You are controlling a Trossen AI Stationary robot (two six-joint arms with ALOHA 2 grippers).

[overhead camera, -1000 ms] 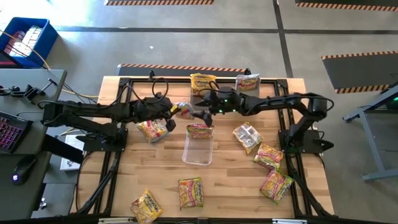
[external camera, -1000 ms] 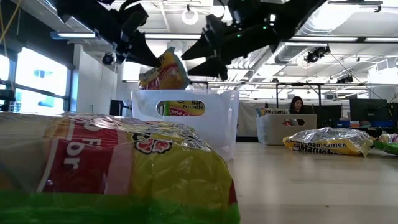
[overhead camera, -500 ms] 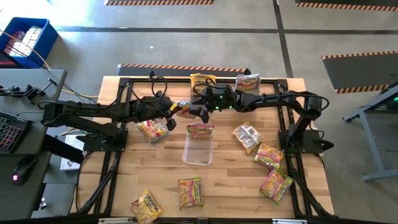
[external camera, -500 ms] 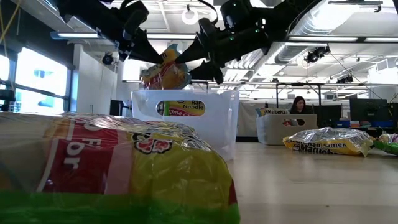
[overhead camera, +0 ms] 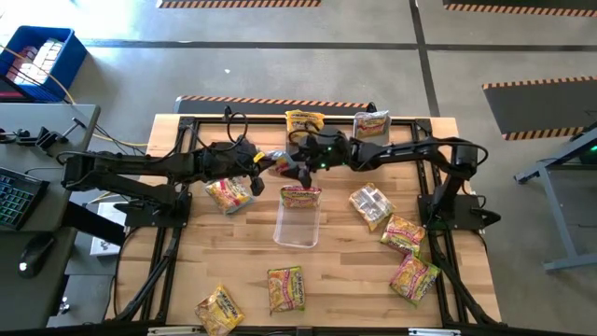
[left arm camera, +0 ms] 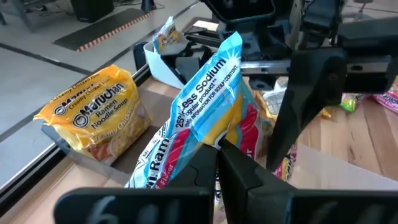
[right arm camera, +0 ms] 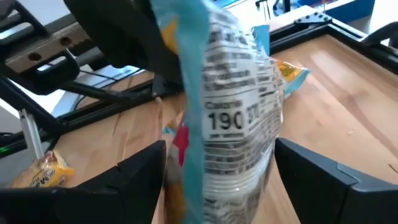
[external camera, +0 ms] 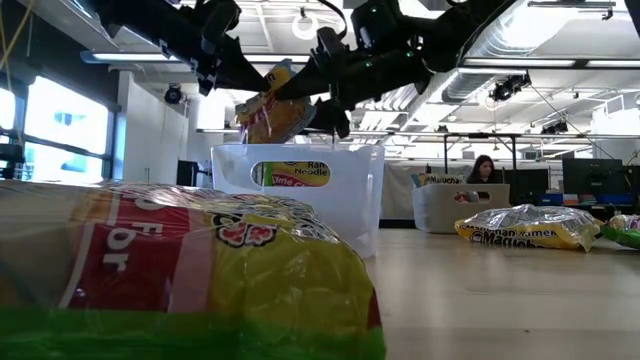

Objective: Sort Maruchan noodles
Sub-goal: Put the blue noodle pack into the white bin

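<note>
A blue, red and yellow Maruchan noodles packet [overhead camera: 277, 163] hangs in the air over the table's middle, beyond the far end of a clear bin [overhead camera: 298, 224]. My left gripper [overhead camera: 265, 168] reaches in from the left and is shut on it. My right gripper [overhead camera: 295, 168] comes from the right and is open, with one finger [right arm camera: 140, 180] on each side of the packet [right arm camera: 233, 112]. No touch shows there. Other packets lie flat on the table. My left gripper pinches the packet by its near edge [left arm camera: 208, 140] between its two fingers [left arm camera: 242, 171]. The fingers come from the table's left, slanting slightly down. The packet sticks out beyond the fingertips, tilted on edge, lifted clear of the table and the bin.
The clear bin holds one packet [overhead camera: 300, 196] at its far end. Two small bins at the far edge hold packets [overhead camera: 305, 121] [overhead camera: 371, 123]. Loose packets lie at the left [overhead camera: 229, 194], the right [overhead camera: 371, 205] [overhead camera: 410, 275] and the near edge [overhead camera: 286, 287] [overhead camera: 219, 310].
My right gripper has moved toward the table's left, up to the held packet, and its open fingers now stand on either side of it. The left gripper has kept its hold and its place, and the packet has tipped slightly.
</note>
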